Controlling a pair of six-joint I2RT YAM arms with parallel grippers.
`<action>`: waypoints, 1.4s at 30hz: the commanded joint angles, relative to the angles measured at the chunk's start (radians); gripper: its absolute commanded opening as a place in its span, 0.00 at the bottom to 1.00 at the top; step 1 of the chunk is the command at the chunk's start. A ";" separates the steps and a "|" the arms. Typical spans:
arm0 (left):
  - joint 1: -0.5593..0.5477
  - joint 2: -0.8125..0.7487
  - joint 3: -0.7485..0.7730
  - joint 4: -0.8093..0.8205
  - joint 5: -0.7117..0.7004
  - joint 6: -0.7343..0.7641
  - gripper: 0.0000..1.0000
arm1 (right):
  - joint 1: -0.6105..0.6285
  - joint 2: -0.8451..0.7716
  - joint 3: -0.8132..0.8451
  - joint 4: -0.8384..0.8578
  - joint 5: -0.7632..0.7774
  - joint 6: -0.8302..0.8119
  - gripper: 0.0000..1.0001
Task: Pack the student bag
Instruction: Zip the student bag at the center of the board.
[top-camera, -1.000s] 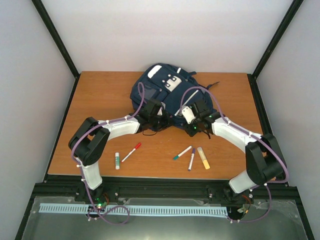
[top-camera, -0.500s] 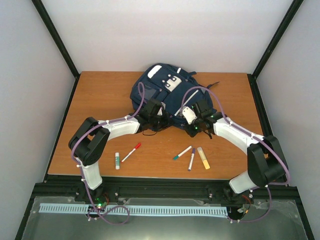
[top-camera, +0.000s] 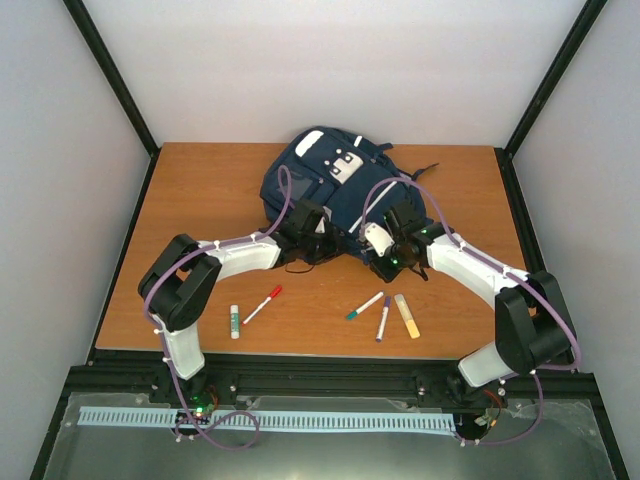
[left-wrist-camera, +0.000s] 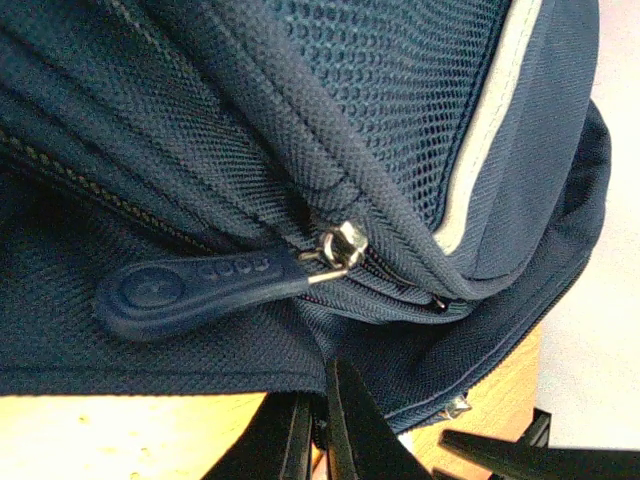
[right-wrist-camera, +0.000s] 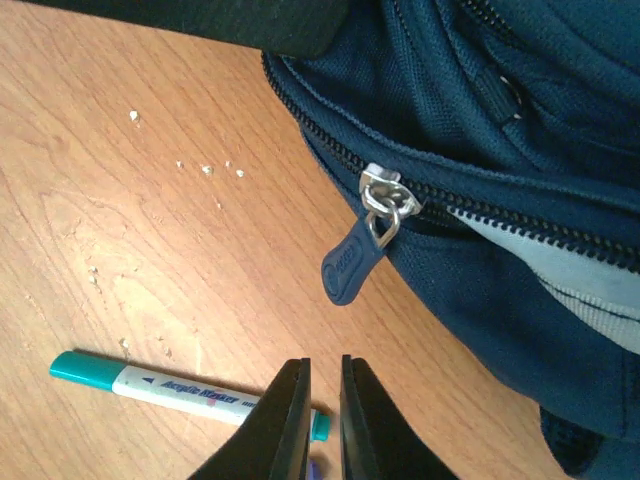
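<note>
Student bag (top-camera: 330, 185): lies flat on the table (top-camera: 200, 200), midway along its far edge, with its near hem turned toward the arms
Zip pull, right side (right-wrist-camera: 352, 265): a blue rubber tab hanging from a metal slider (right-wrist-camera: 385, 190) on a zip that looks closed, draped onto the wood
Right gripper (right-wrist-camera: 322, 415): fingers slightly open with nothing between them, tips just short of that tab and not touching it
Left gripper (left-wrist-camera: 322, 425): fingers closed at the bag's near hem, below a second blue pull (left-wrist-camera: 185, 290) (I cannot tell whether any fabric is pinched)
Step in hand: as I read it, catching the right-side tab to open a compartment; nothing is packed yet
How I would do it: open the right fingers wider, ease forward until the tab sits fully between the pads, close low on the tab and not on the ring, then draw along the line of the zip while the left side keeps the bag from sliding
Risk: pulling across the teeth would drag the whole bag
Near edge: teal marker (top-camera: 365, 306), purple marker (top-camera: 384, 319), yellow marker (top-camera: 407, 316), red marker (top-camera: 263, 305) and glue stick (top-camera: 234, 321) wait, apart from the bag
</note>
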 joint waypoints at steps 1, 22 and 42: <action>-0.017 0.002 -0.001 0.051 0.017 0.030 0.01 | -0.002 -0.004 0.022 -0.012 -0.014 0.006 0.16; -0.032 -0.036 -0.002 0.063 0.023 0.006 0.01 | 0.002 0.094 0.081 0.154 0.137 0.075 0.41; -0.032 -0.043 -0.023 0.075 0.013 0.015 0.01 | 0.000 0.030 0.014 0.130 0.055 -0.012 0.11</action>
